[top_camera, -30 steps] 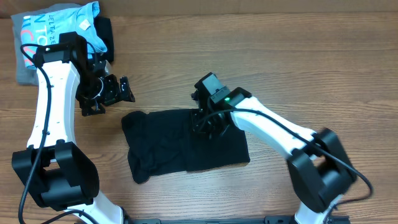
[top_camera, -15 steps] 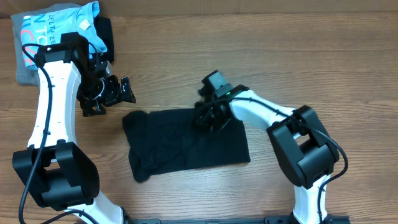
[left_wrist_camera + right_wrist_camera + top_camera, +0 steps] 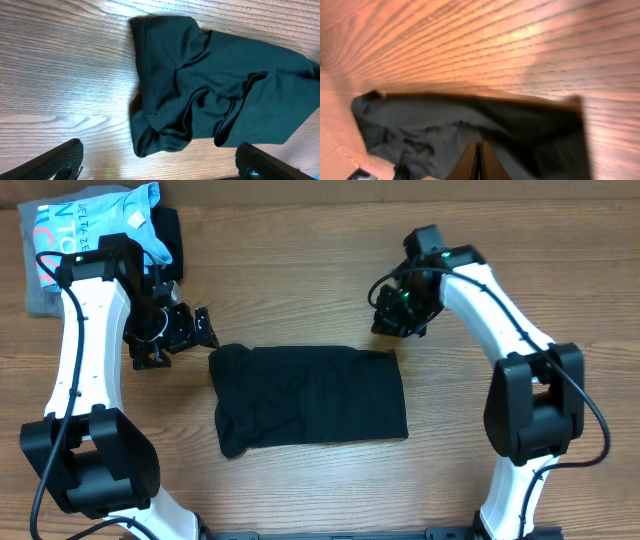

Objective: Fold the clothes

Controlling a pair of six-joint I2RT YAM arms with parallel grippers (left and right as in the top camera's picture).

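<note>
Far-left corner: light-blue shirt [image 3: 100,215] with white lettering, lying on a grey folded garment [image 3: 35,295]. Something dark [image 3: 170,230] just beside it. Wood-grain table [image 3: 300,270] beneath.

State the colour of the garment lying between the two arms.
The T-shirt is plain black; overhead view shows it best.

I get a blurred right wrist view; black T-shirt [image 3: 215,90] runs off my left wrist view's right edge.

A plain black soft-fabric T-shirt [image 3: 310,398] lies folded into a rough rectangle at the middle of the wooden surface [image 3: 300,260], its left end bunched and wrinkled.
</note>
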